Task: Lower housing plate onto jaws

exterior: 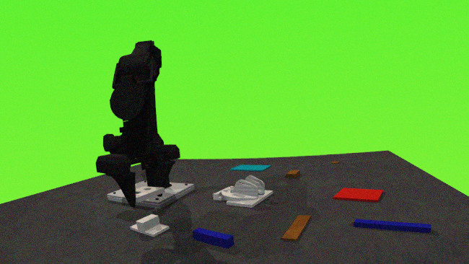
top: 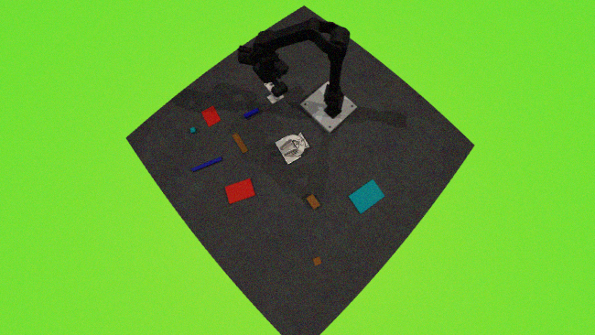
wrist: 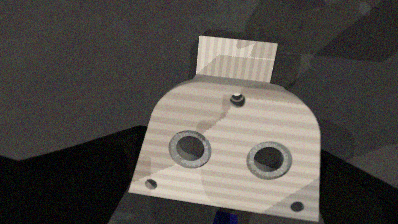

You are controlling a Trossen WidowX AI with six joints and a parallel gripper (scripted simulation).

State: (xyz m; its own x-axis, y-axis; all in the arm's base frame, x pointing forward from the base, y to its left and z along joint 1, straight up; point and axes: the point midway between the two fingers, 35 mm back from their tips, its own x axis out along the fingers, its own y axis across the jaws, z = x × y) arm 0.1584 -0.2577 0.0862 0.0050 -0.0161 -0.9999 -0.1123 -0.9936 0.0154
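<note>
The housing plate (exterior: 145,194) (wrist: 230,125) is pale, with one rounded side, two large ringed holes and three small ones. My gripper (top: 274,87) (exterior: 151,195) (wrist: 226,145) is shut on it and holds it up in the air, about level, above its low stand. The stand (top: 275,98) (exterior: 152,229) (wrist: 237,52) is a small white base with a raised block. The white gripper assembly (top: 293,147) (exterior: 249,204) stands apart from my hand, with two curved grey jaws (exterior: 249,186) side by side on top. The fingertips are partly hidden behind the plate in the wrist view.
The arm's white base plate (top: 316,107) (exterior: 184,188) is close behind the hand. A short blue block (top: 251,113) (exterior: 213,238) and an orange strip (top: 240,143) (exterior: 296,227) lie near the stand. Red pads, a long blue bar, a teal pad and orange blocks lie farther out.
</note>
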